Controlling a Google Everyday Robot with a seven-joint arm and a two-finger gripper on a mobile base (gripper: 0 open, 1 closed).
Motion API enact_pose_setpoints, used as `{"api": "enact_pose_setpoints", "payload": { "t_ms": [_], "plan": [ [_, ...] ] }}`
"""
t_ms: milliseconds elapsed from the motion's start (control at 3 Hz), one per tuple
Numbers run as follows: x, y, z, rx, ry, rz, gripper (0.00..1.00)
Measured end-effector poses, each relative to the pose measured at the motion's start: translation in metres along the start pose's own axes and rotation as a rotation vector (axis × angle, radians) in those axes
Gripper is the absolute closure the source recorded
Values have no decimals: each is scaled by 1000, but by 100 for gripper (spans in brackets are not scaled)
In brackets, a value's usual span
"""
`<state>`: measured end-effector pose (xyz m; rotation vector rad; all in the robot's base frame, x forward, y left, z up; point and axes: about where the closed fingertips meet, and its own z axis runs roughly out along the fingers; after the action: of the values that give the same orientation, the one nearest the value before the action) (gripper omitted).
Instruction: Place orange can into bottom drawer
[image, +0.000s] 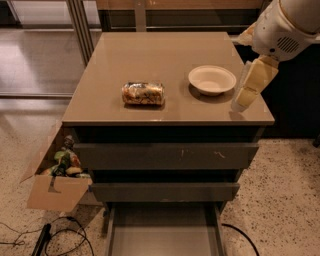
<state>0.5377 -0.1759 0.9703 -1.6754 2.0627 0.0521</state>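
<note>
The orange can (143, 93) lies on its side on the cabinet top (150, 55), left of centre near the front. The bottom drawer (162, 236) is pulled open at floor level and its grey floor shows nothing in it. My gripper (248, 87) hangs from the white arm (285, 25) over the top's right edge, just right of the cream bowl and well right of the can. It holds nothing that I can see.
A cream round bowl (212, 79) sits on the top between the can and the gripper. Two dark drawer fronts (165, 156) above the open drawer are shut. A cardboard box (52, 187) of clutter stands at the cabinet's left, with cables (60, 240) on the floor.
</note>
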Motion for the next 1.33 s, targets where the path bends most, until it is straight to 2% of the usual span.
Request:
{"api": "enact_pose_setpoints", "payload": {
  "t_ms": [333, 667, 1000, 1333],
  "plan": [
    [-2, -17, 20, 1, -68, 69, 0],
    [-1, -30, 38, 12, -110, 123, 0],
    [-1, -30, 38, 12, -110, 123, 0],
    [-15, -30, 49, -2, -142, 110, 0]
  ]
}}
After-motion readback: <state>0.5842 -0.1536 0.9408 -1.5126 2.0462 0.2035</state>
